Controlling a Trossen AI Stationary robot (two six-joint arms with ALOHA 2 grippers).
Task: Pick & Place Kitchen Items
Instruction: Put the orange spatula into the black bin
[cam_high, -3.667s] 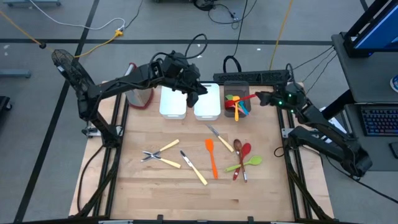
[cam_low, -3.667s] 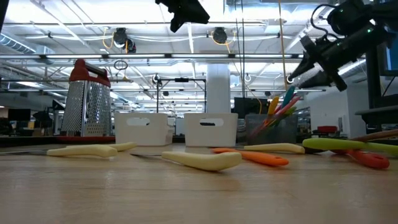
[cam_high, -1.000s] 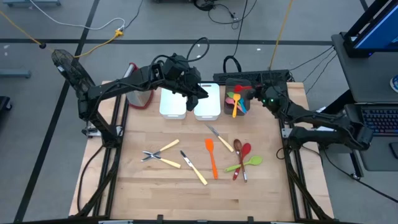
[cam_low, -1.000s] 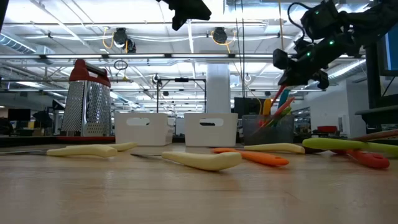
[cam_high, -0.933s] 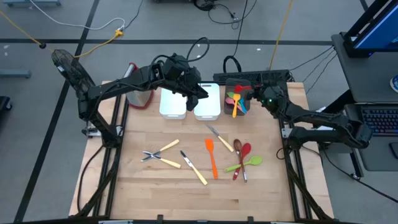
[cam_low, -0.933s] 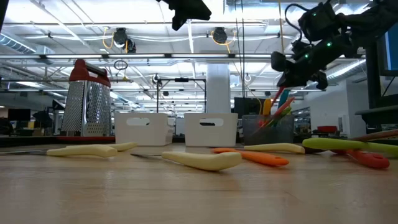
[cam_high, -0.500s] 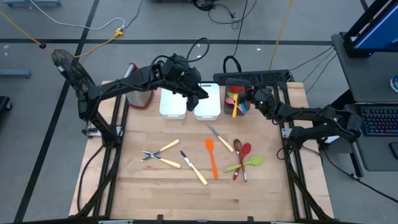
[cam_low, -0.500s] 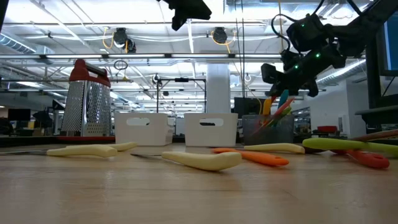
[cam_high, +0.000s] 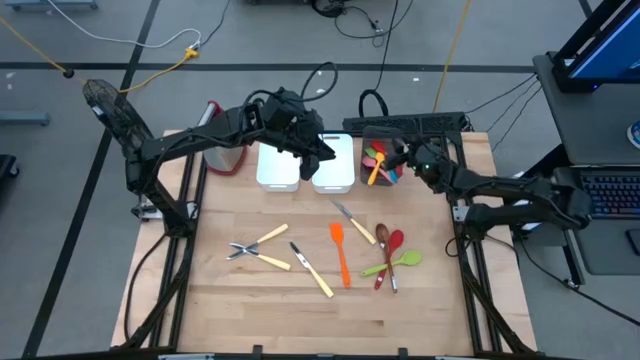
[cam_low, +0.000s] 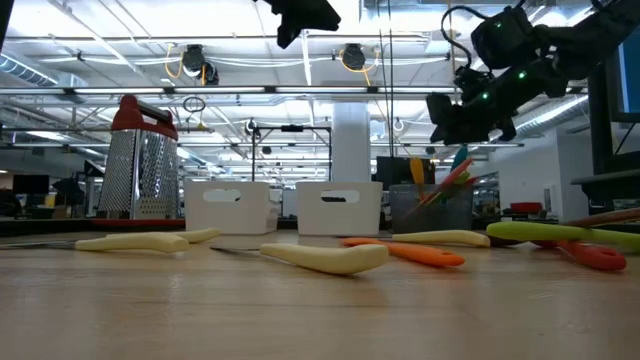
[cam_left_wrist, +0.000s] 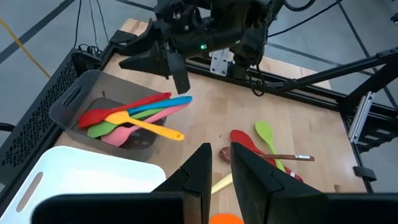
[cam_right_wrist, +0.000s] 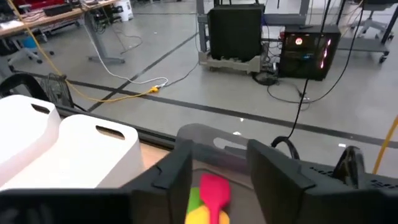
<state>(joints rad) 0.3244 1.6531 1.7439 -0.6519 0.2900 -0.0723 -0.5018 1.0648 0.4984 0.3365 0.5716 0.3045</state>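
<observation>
My right end effector (cam_high: 403, 160) hangs with jaws apart, empty, above the dark bin (cam_left_wrist: 74, 102); beneath it lie light, stiff, slippery spatulas (cam_left_wrist: 134, 115), best pinched mid-handle

From my right wrist view I see little of the grey bin (cam_right_wrist: 205, 138) — my own fingers (cam_right_wrist: 163, 176) cover its near side, and the red spatula (cam_right_wrist: 214, 186) runs off the edge. In the low view my left gripper (cam_low: 300, 18) is cut off at the top.
</observation>
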